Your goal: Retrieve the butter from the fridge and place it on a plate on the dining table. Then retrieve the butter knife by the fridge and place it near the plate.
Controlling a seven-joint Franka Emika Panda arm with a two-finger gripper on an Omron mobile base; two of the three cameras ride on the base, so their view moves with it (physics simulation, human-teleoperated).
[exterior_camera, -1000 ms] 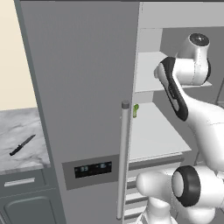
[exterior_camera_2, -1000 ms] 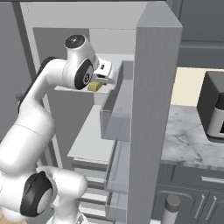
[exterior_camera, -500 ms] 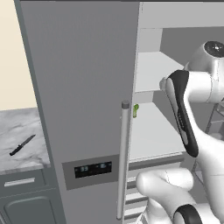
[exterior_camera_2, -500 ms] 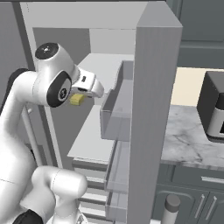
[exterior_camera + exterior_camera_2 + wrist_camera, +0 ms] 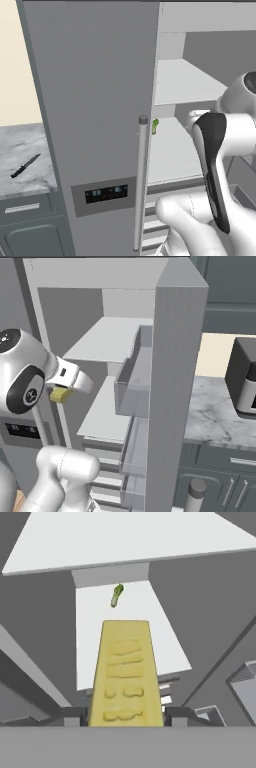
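gripper (image 5: 126, 717) clamped on the butter (image 5: 126, 674), one finger tip on each side of its near end; the yellow stick runs straight out from the jaws, long axis pointing at the fridge (image 5: 100, 100) interior

right base view: butter (image 5: 61, 394) hangs in the air under the white hand, in front of the open compartment, clear of both white shelves (image 5: 107, 338). the fridge's right door is swung open, edge toward the camera, door bins (image 5: 131, 386) on its inside face

hand view: behind the butter, a small green item (image 5: 116, 595) lies on the lower shelf toward the back, well apart from the stick. same item pokes out past the closed door's edge in the left base view (image 5: 155, 126), just beside the top of the bar handle (image 5: 140, 180)

left door shut, dark dispenser panel (image 5: 106, 192) low on its face

butter knife (image 5: 25, 166) flat on the marble counter (image 5: 25, 150) left of the fridge, lying diagonal, nothing touching it

dark boxy appliance (image 5: 244, 378) sits on the marble counter right of the fridge in the right base view
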